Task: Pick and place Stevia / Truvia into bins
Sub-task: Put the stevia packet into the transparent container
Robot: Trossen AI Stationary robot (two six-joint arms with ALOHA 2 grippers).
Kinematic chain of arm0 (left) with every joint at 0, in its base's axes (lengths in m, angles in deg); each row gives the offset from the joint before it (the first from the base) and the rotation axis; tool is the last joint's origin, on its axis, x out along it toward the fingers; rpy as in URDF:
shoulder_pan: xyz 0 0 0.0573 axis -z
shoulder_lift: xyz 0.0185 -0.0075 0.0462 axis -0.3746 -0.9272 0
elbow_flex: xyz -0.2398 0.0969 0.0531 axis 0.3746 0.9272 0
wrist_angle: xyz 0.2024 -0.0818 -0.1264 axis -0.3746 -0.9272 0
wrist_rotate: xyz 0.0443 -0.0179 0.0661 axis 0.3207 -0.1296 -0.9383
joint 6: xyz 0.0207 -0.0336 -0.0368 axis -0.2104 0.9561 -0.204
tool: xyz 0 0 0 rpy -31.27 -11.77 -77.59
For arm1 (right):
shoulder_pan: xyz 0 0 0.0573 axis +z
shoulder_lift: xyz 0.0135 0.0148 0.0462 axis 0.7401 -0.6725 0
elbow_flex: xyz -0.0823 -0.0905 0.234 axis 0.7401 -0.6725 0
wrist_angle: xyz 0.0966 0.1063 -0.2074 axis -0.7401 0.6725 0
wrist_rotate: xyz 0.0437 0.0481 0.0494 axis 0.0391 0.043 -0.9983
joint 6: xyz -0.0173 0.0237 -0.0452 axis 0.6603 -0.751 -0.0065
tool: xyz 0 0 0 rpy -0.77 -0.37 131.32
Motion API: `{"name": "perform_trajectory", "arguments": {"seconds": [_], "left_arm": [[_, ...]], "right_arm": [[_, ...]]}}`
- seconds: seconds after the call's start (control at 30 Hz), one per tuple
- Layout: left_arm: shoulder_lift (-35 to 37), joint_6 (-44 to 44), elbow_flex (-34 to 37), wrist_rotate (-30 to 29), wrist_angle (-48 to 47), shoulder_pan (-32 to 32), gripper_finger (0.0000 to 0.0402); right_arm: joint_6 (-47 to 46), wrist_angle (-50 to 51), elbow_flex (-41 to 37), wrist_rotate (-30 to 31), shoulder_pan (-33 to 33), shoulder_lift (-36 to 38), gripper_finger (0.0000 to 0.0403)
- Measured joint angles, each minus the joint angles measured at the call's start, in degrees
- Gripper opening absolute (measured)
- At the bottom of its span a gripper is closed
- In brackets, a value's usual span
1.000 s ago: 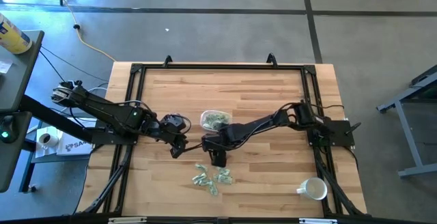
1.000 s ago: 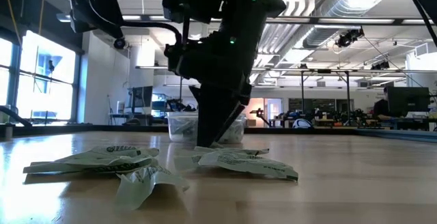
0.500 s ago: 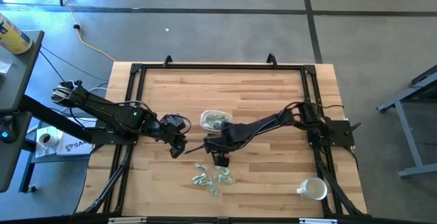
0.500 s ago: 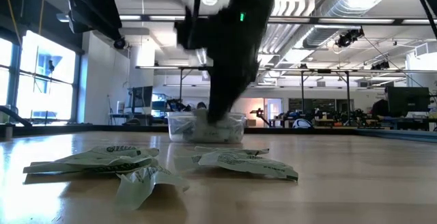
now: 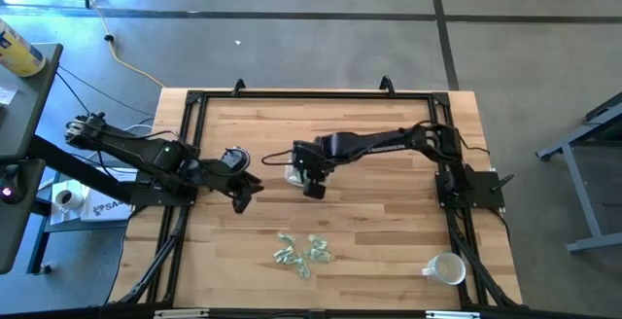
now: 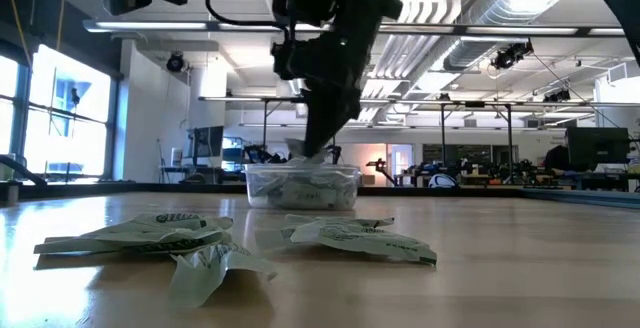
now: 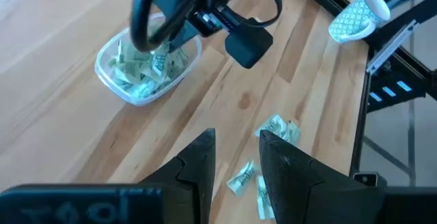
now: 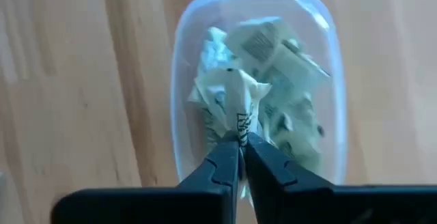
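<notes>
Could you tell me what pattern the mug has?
The mug is white with a fine green lattice print, clearest in the left wrist view.

grey concrete floor (image 5: 292, 37), ceiling ducts (image 6: 500, 8), windows (image 6: 50, 108)

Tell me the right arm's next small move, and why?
Probably open the right pincer to release. It is shut on a Stevia sachet directly above the clear bowl, which already holds several. The left pincer waits open beside it; loose sachets remain on the table.
</notes>
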Motion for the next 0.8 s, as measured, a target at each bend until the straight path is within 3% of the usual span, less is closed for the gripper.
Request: {"name": "perform_trajectory", "arguments": {"seconds": [0.2,0.37,0.57,0.8], "left_arm": [[0.4,0.2,0.0,0.0,-1.5,0.0,0.0147],[0.4,0.4,0.0,-1.5,-1.3,0.0,0.0147],[0.4,1.6,0.0,-2.0,-1.0,0.0,0.0147],[0.4,2.3,0.0,-2.3,-0.9,0.0,0.0147]], "right_arm": [[0.5,-3.5,0.1,0.2,-0.4,-0.6,0.0057],[2.4,-4.1,0.1,5.3,-0.4,-1.5,0.0095],[2.2,-4.5,0.2,2.7,-0.3,-3.1,0.0122],[2.4,-1.7,0.6,4.1,2.2,-2.0,0.0138]]}}
